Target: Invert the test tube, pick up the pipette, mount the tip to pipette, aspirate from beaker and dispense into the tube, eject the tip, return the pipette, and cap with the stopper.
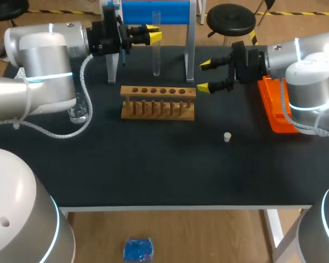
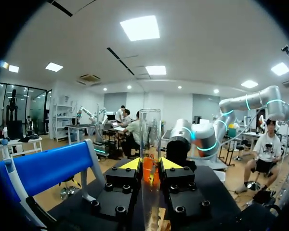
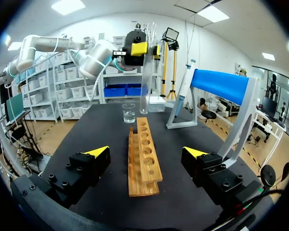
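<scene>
Head view: left claw is gripping the upright test tube; right claw is hovering wide open beside the wooden rack. Left wrist view: tube is sitting clamped between the fingers. Right wrist view: rack is lying ahead, between the spread fingers, untouched.

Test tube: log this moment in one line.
left gripper: shut on test tube, upright behind rack | right gripper: open, empty | stopper: on table
</scene>
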`<state>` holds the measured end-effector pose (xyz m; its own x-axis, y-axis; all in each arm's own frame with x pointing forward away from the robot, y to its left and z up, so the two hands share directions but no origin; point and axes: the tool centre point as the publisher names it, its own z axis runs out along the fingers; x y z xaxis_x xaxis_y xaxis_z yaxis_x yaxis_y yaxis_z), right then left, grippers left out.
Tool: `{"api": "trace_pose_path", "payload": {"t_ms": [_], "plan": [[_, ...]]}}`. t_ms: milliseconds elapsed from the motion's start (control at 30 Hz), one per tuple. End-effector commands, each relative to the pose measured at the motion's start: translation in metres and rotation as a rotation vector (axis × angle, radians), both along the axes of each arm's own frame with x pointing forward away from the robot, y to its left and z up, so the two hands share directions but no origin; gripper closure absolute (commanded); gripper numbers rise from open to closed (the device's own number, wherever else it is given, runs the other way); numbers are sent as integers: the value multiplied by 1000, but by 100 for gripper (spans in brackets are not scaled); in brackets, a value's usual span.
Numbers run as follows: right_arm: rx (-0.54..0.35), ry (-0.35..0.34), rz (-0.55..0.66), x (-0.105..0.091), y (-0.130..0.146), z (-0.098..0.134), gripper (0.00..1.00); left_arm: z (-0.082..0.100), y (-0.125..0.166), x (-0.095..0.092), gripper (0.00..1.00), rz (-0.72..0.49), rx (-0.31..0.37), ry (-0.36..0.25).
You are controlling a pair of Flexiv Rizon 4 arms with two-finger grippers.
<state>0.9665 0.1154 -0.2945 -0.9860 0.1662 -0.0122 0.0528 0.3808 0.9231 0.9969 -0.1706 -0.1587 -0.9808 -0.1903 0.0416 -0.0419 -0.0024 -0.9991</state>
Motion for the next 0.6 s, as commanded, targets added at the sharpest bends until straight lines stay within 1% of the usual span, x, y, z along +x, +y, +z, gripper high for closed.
{"api": "trace_pose_path", "payload": {"t_ms": [33,200,300,600], "plan": [[1,-2,-1,-1,0,0,0,-10,-1,8,100,-9,-27,-8],[1,-2,-1,-1,0,0,0,-12,-1,9,100,7,-17,-17],[1,-2,-1,-1,0,0,0,-16,-2,10,100,13,-26,-29],[1,-2,-1,-1,0,0,0,-32,-5,12,100,27,-55,-11]]}}
